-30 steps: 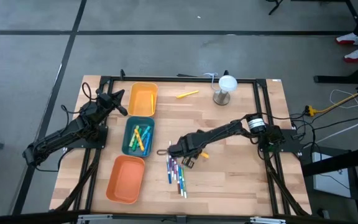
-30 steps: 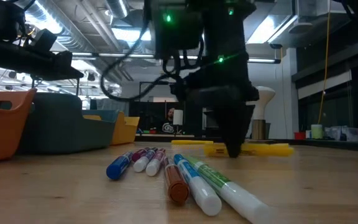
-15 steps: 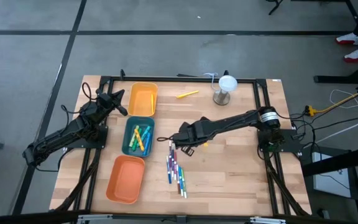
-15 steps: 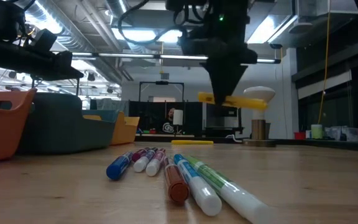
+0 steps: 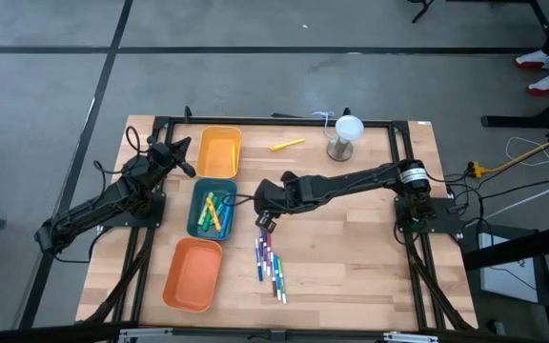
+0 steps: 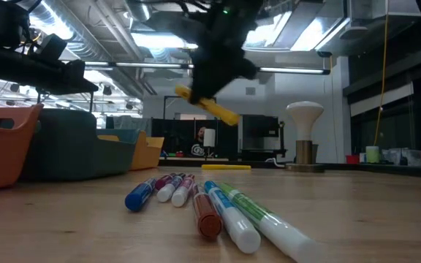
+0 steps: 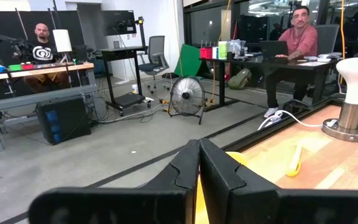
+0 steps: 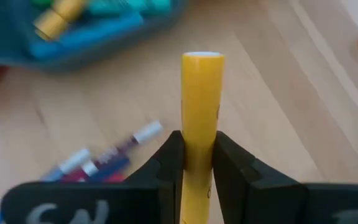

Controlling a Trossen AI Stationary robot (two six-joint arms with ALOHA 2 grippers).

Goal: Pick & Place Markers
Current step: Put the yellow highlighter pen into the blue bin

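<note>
Wooden boards make up the table (image 5: 351, 238) under me, with grey floor all around it. My right claw (image 8: 194, 163) is pinched shut on a yellow marker (image 8: 201, 118), which stands out past my fingertips; the low view shows that marker (image 6: 205, 105) tilted and well above the wood. From overhead, this claw (image 5: 263, 211) sits near the table's middle, just beside the teal tray (image 5: 198, 227) and above the far end of a bundle of markers (image 5: 270, 262) lying loose on the boards. That bundle (image 6: 210, 208) holds blue, purple, red and green ones, side by side and touching. More markers (image 5: 215, 210), yellow and green, lie inside the teal tray. A yellow tray (image 5: 219, 152) sits at the far end of the row and an orange tray (image 5: 193, 274) at the near end. One more yellow marker (image 5: 287, 145) lies alone far back, near a white mushroom-shaped lamp (image 5: 347, 133). My left claw (image 7: 199, 163) waits with its fingers pressed together, holding nothing, over by the yellow tray's corner (image 5: 181, 157). Two people sit at desks in the room beyond.
</note>
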